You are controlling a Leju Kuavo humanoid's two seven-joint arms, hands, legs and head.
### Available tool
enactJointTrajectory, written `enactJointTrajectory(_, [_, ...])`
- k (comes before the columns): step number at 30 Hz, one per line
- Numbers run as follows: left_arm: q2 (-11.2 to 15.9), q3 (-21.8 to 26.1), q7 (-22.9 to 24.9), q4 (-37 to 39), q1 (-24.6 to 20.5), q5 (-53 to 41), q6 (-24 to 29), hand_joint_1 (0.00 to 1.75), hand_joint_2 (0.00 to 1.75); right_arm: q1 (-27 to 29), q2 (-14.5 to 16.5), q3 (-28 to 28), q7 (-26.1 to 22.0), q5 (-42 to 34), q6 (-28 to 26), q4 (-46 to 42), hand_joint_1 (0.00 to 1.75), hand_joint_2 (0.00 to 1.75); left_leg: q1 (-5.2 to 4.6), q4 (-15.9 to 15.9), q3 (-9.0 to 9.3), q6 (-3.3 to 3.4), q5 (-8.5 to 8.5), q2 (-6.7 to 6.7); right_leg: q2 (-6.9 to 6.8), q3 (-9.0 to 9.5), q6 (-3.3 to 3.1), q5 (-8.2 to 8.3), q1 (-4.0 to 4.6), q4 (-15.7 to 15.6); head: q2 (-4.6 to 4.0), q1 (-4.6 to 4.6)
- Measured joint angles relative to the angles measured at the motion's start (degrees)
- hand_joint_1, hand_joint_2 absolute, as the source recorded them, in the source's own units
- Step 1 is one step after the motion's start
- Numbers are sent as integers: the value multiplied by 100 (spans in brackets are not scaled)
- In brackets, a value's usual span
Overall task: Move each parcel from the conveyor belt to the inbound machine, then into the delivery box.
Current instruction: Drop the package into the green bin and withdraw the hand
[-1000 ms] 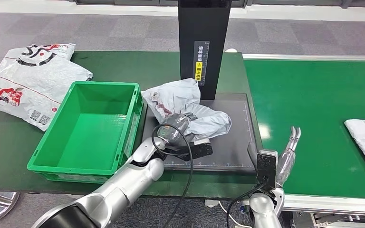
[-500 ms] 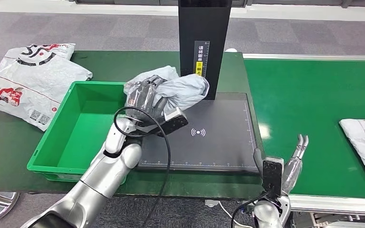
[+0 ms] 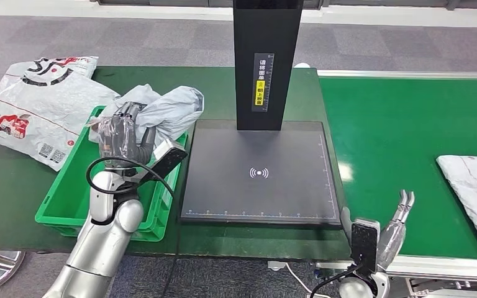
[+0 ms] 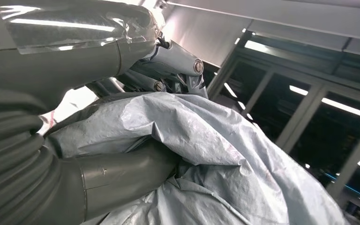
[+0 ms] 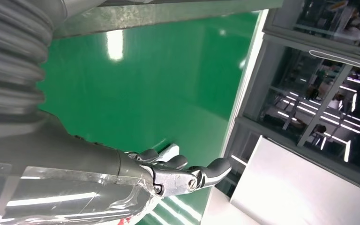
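Left hand (image 3: 122,138) grips the crumpled grey parcel (image 3: 168,110) directly above the green delivery box (image 3: 71,194), positioned for release. Right hand (image 3: 392,225) idle, fingers spread, holding nothing.

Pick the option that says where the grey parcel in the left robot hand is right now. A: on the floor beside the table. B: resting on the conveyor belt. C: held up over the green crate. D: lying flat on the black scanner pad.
C: the left robot hand grips the crumpled grey parcel above the green crate, and the black scanner pad lies bare.
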Motion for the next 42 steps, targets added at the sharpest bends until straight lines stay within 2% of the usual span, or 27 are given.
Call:
enactJointTrajectory(10, [79, 353, 58, 12, 135, -99, 58, 175, 175, 77, 1, -44, 22, 26, 0, -102, 0, 175, -1, 1, -1, 1, -1, -1, 0, 0, 1, 1, 0, -1, 1, 0])
enactJointTrajectory(14, [120, 635, -43, 358, 169, 3, 78, 0, 175, 160, -1, -77, 45, -37, 1, -191, 0, 175, 0, 0, -1, -1, -2, 1, 4, -3, -1, 0, 5, -1, 1, 0])
enactJointTrajectory(23, [129, 1105, -334, 1432, 132, 436, 55, 0, 175, 176, -5, -78, 26, -92, 2, -221, 0, 175, 1, 0, 0, -1, -1, 3, 3, -2, -1, 0, 4, -1, 0, 0])
enactJointTrajectory(38, [122, 1257, -381, 1868, 21, 447, 55, 0, 175, 84, -9, -78, -172, -231, 2, -200, 0, 175, 1, -1, 7, 1, 6, -3, -10, 12, -2, 0, 4, 1, 0, -1])
enactJointTrajectory(42, [84, 1257, -468, 1818, 72, 607, -107, 0, 175, 77, -9, -78, -127, -182, 3, -188, 0, 175, 1, -1, 7, -2, 12, -5, -13, 14, -3, 3, 6, 1, 1, -1])
